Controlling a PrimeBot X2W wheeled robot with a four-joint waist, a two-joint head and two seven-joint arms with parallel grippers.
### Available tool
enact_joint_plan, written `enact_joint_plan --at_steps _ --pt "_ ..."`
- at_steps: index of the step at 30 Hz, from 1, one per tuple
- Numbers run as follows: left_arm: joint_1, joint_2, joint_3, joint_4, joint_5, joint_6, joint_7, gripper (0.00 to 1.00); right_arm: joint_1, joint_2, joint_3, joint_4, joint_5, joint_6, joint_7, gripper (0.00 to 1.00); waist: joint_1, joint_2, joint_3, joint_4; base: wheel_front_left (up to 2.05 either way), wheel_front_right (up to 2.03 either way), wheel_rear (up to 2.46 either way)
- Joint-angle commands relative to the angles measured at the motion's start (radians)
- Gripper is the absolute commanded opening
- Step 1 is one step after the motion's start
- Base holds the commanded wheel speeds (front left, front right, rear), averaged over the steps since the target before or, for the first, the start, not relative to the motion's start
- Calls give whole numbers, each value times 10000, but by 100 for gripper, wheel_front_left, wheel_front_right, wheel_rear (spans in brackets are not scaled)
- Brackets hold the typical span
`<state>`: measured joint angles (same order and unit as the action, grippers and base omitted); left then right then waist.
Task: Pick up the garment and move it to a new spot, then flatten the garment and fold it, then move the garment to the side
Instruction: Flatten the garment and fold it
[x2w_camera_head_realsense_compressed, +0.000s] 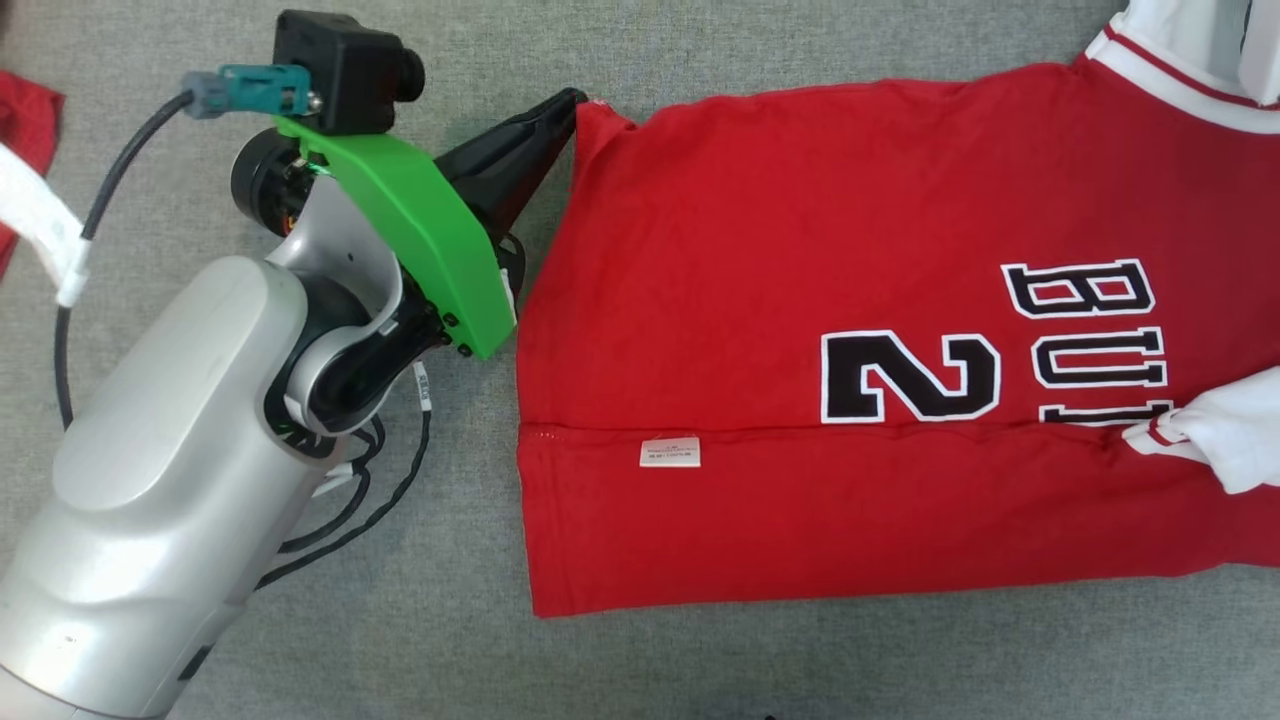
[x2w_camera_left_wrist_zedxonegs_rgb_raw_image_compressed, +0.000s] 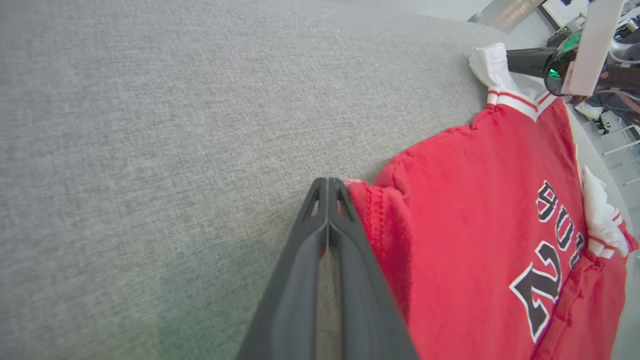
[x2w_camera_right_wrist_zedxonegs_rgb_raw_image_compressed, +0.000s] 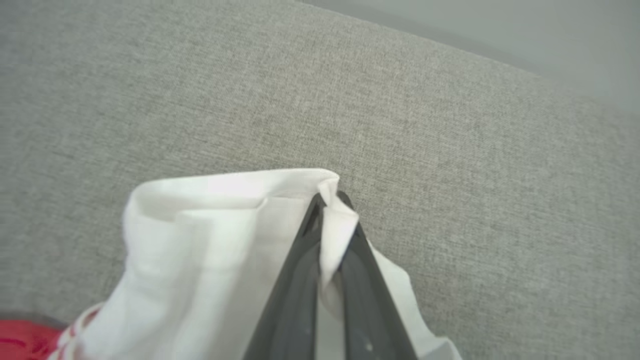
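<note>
While we have folding left, our right jaws pinch a sleeve (x2w_camera_right_wrist_zedxonegs_rgb_raw_image_compressed: 210, 225) of the flattened garment (x2w_camera_head_realsense_compressed: 750, 250), left jaws closed on its hem.

The grey fabric-covered surface (x2w_camera_head_realsense_compressed: 700, 660) carries a red garment (x2w_camera_head_realsense_compressed: 760, 250), spread flat with one long side folded over. A second red-and-white cloth (x2w_camera_head_realsense_compressed: 25, 150) lies well apart from it.

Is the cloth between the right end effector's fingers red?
No, the right end effector pinches a white fold of the garment.
</note>
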<state>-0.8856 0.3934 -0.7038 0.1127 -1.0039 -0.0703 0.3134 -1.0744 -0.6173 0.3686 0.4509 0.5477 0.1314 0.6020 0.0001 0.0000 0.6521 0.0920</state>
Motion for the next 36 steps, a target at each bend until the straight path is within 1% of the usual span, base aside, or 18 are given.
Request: enact_joint_plan --at_steps 1,7,11,16,18,19,20,21,22,23,26,29,33,36 --pt "209 67 106 -70 -121 22 -107 0 126 -128 3 -142 161 -13 -207 0 -1 0 -107 -14 0 0 0" --pt "716 346 448 -474 -354 80 -485 0 543 -668 -253 -955 836 -12 -1049 0 -1 0 -536 -198 0 0 0" --pt "1076 543 519 -627 -477 158 -539 0 981 -1071 -311 -1340 1144 -13 -1166 0 -1 0 -827 -388 0 0 0" --pt "1301 577 516 -669 -505 243 -604 0 1412 -1246 -401 -1458 1263 -12 -1219 0 -1 0 -1113 -484 0 0 0" --pt "1331 579 486 -647 -415 285 -620 0 1514 -1197 -445 -1461 1139 -12 -1300 0 -1 0 -1167 -490 0 0 0" --pt "1327 578 498 -616 -335 377 -691 0 1546 -1163 -495 -1403 1061 -12 -1337 0 -1 0 -1184 -484 0 0 0" --pt "1321 549 540 -583 -294 459 -746 0 1552 -1128 -522 -1384 968 -12 -1412 15 -1 0 -1187 -478 0 0 0" --pt "1316 487 562 -540 -251 556 -801 0 1549 -1057 -562 -1411 822 -12 -1552 84 -1 0 -1187 -469 0 0 0" --pt "1281 475 575 -514 -141 613 -916 40 1527 -992 -662 -1369 683 -13 -1710 100 -1 0 -1189 -463 0 0 0" --pt "1211 515 597 -459 62 705 -1060 100 1503 -933 -742 -1285 518 -13 -1849 100 -1 0 -1196 -458 0 0 0" --pt "1176 541 510 -190 589 909 -1494 100 1550 -733 -918 -1081 -24 -12 -2257 100 -1 0 -1332 -468 0 0 0" --pt "1452 519 426 178 1039 1060 -2045 100 1846 -411 -1020 -874 -412 -12 -2705 100 -1 0 -1730 -527 0 0 0" --pt "1916 402 268 564 1248 1204 -2527 100 2414 -189 -965 -816 -570 -12 -2995 100 -1 0 -2353 -640 0 0 0" --pt "2317 354 115 734 1230 1289 -2590 100 2906 -124 -921 -893 -504 -12 -2992 100 -1 0 -2724 -701 0 0 0"
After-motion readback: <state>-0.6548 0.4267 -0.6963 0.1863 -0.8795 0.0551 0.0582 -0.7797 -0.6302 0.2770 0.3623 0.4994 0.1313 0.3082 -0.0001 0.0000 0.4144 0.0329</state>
